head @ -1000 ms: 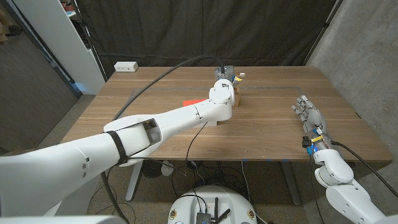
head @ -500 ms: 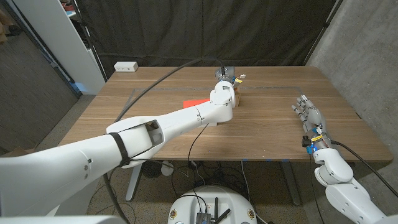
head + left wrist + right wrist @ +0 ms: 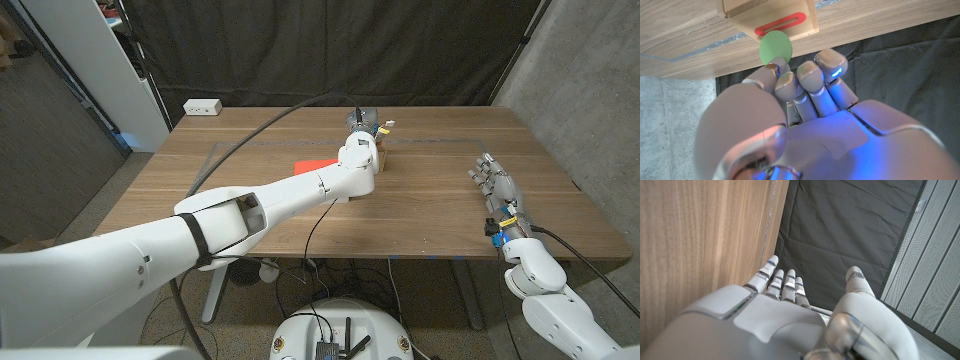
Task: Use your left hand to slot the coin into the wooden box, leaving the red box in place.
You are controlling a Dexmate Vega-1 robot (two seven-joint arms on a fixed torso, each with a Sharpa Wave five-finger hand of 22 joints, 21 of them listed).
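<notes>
Left hand pinches green coin just beside wooden box; coin's edge nearly meets the red-rimmed slot, slightly off its long axis.

Head view: wooden box mostly hidden behind left hand; coin too small to make out there. Red box partly covered by the left forearm. Left wrist view: wooden box cut off by the frame edge.
</notes>
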